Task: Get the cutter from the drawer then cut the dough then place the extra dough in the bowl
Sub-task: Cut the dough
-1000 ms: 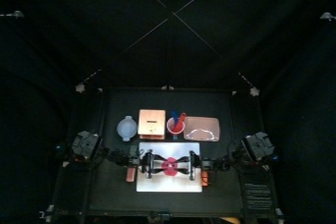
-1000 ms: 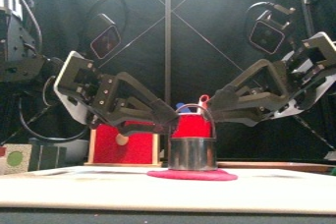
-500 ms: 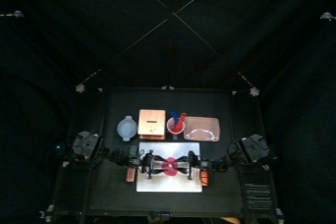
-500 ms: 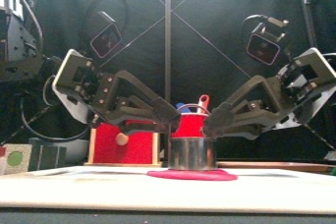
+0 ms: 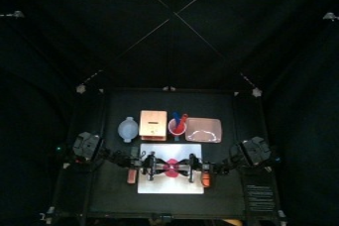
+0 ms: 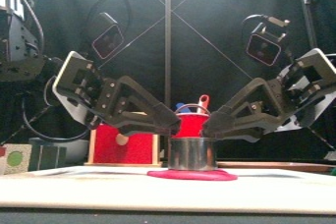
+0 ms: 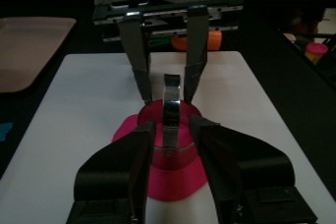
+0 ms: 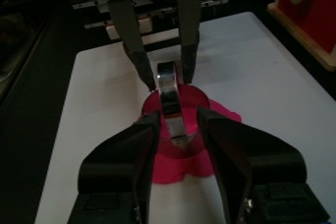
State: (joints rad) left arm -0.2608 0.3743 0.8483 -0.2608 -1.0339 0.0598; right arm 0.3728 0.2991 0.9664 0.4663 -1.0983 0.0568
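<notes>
Metal cutter [image 6: 192, 151], likely stiff and slick, sits on soft pink dough [image 6: 192, 175] at the white board's [image 6: 92, 173] centre; your left hand [image 6: 167, 133] and right hand [image 6: 218, 135] are closing on its rim, probably the soundest hold.

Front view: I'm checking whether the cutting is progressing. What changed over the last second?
The right arm sank lower while the right gripper was still closing on the cutter. The left gripper, the dough and the white board kept their places.
</notes>
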